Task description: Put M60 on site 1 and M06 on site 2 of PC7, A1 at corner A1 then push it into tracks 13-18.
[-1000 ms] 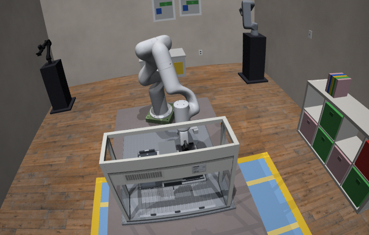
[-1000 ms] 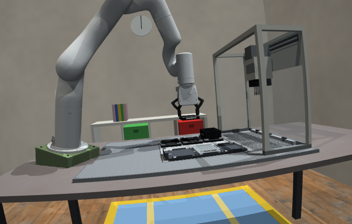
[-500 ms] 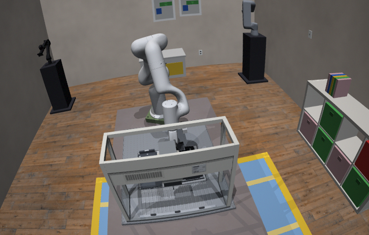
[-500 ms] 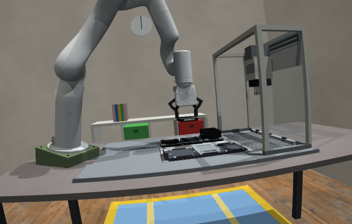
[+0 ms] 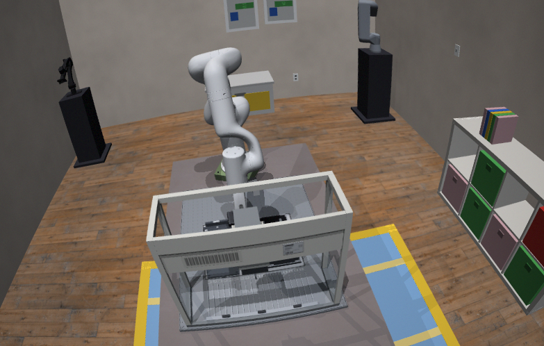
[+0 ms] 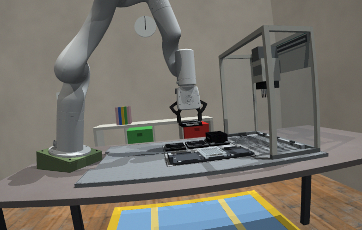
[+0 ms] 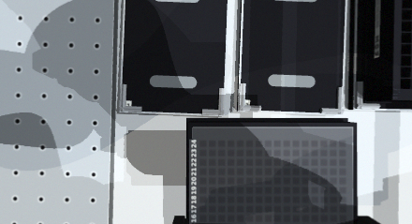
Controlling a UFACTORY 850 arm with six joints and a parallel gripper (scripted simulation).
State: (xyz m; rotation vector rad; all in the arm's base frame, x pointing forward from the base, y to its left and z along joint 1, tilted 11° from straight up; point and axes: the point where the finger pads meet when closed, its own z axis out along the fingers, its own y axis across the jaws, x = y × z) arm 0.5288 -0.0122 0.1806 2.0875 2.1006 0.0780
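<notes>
From the top, my white jointed arm (image 5: 222,107) reaches down behind the pale box frame of the instrument (image 5: 248,183). That frame hides my fingers, so I cannot tell their state from here.

From the exterior, my black two-finger gripper (image 6: 189,119) is clamped on the long edges of a dark, flat 384-well plate, M60 (image 6: 190,123). The plate hangs well above the row of nests. I count three nests: two empty black ones (image 6: 174,145) (image 6: 196,142), and one holding the black deep-well block M09 (image 6: 216,136). In front lies one dark grey plate carrier, PC7 (image 6: 181,158), with one clear 96-well plate, M06 (image 6: 212,152), on its middle site.

In the wrist view, M60 (image 7: 273,174) fills the lower frame, its column numbers along the left edge, beside both empty nests (image 7: 173,52) (image 7: 292,52).

I judge the risks to be these:
- The plate could slip in my edge grip.
- I could set it down turned, so A1 misses its corner.
- It could ride up on a locator and sit tilted.
- I could nudge loose PC7 askew.
</notes>
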